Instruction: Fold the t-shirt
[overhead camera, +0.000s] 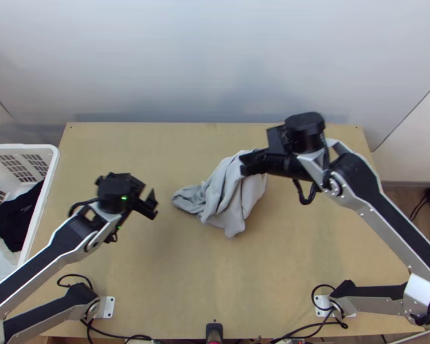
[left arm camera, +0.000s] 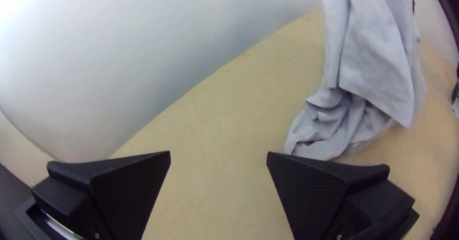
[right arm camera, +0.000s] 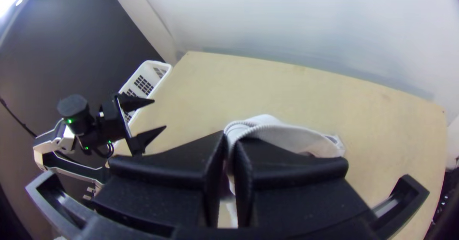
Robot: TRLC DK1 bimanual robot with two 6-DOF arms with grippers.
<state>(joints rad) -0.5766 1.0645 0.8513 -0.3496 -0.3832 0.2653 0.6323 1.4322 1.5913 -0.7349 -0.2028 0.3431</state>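
Your right end effector (overhead camera: 243, 163) is pressed together on the grey t-shirt (overhead camera: 229, 198), right of the middle of the light wooden tabletop (overhead camera: 175, 292). In the right wrist view, its two flat black fingers pinch a ribbed band (right arm camera: 258, 129) of the fabric, with a loose flap of cloth beside them.

The t-shirt is bunched, neither spread nor neatly folded. You can see in the left wrist view that its upper part hangs in long creases, while its lower part lies crumpled against the wood. From above, a wrinkled end (overhead camera: 187, 198) points toward your left arm, and a corner (overhead camera: 233, 230) points toward the tabletop's near edge.

Your left end effector (overhead camera: 147, 190) hangs over the left part of the tabletop, apart from the cloth. Its fingers are spread wide, with nothing between them.

At your far left, beside the tabletop, stands a white plastic basket (overhead camera: 53, 166) with a slotted wall. Inside it you have a dark cloth (overhead camera: 15, 221), lying in a heap.
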